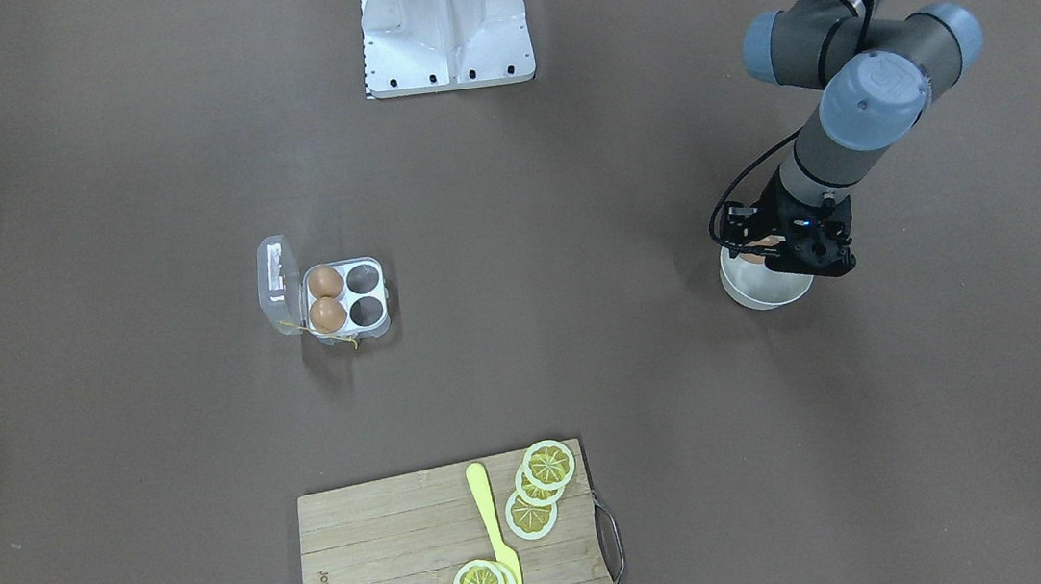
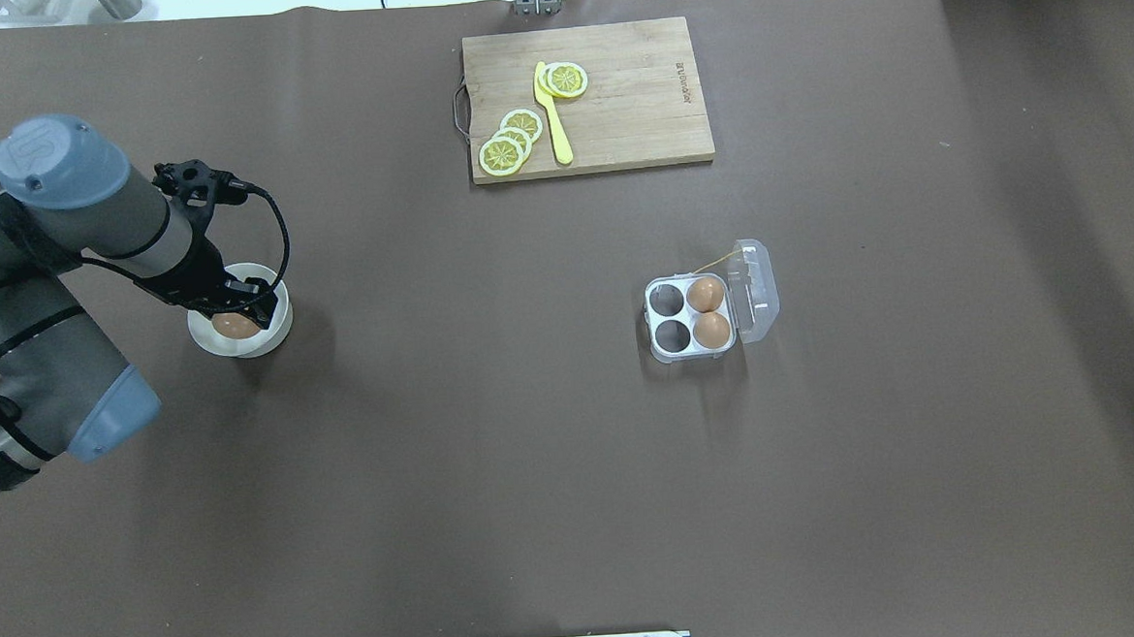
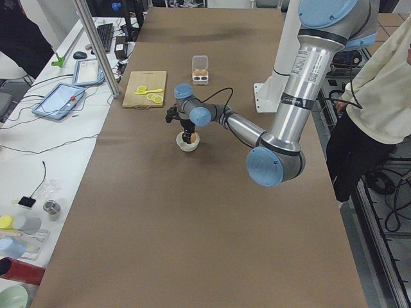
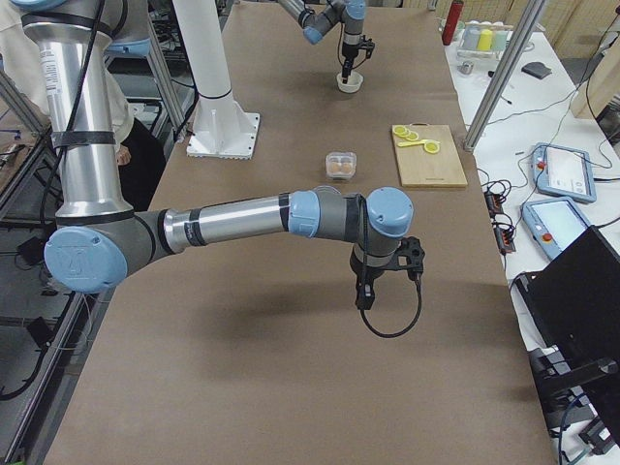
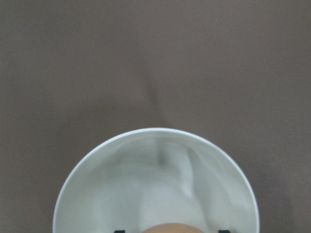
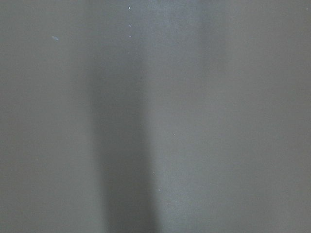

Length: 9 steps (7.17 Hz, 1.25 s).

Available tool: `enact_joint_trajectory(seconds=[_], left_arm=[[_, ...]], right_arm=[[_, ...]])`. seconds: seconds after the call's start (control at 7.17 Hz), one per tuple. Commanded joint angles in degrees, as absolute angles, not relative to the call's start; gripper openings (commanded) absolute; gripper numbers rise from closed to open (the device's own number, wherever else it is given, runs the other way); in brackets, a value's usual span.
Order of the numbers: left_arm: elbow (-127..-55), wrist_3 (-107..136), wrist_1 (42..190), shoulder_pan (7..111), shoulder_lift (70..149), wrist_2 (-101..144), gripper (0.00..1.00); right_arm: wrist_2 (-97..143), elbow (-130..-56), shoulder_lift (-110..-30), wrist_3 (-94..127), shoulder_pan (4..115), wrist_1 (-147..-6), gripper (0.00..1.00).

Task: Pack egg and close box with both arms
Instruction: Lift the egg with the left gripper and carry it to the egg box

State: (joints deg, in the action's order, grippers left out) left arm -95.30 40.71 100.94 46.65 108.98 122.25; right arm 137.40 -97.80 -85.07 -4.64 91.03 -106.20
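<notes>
Overhead exterior: left pincer (image 2: 238, 310) wide, straddling egg (image 2: 235, 327) in bowl (image 2: 269, 344); right pincer (image 4: 364, 295) cannot tell.

Bare surface (image 2: 472, 362) is recorded as passable between the white bowl (image 2: 276, 331) and the box (image 2: 688, 314), the cutting board (image 2: 634, 111) being set well apart.

Egg (image 5: 175, 229) mostly beyond the left wrist view's bottom edge
</notes>
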Motion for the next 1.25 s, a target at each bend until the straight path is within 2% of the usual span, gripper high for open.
enact_joint_trajectory(seconds=[0.0, 0.14, 0.56, 1.12], left_arm=[[-96.8, 41.6, 99.7, 49.5, 109.9, 123.5, 0.38], [-96.8, 41.8, 99.3, 52.1, 111.4, 125.7, 0.38], [-96.9, 58.4, 100.4, 51.0, 117.8, 126.7, 0.38], [-95.5, 79.2, 111.6, 40.8, 124.3, 119.4, 0.38]], right_arm=[[137.3, -99.8, -85.0, -4.7, 91.1, -108.3, 1.00], [137.3, -101.8, -85.1, -4.7, 91.1, -110.5, 1.00], [137.3, -102.6, -85.0, -4.7, 91.0, -111.7, 1.00], [137.3, -102.5, -85.0, -4.7, 90.9, -111.7, 1.00]])
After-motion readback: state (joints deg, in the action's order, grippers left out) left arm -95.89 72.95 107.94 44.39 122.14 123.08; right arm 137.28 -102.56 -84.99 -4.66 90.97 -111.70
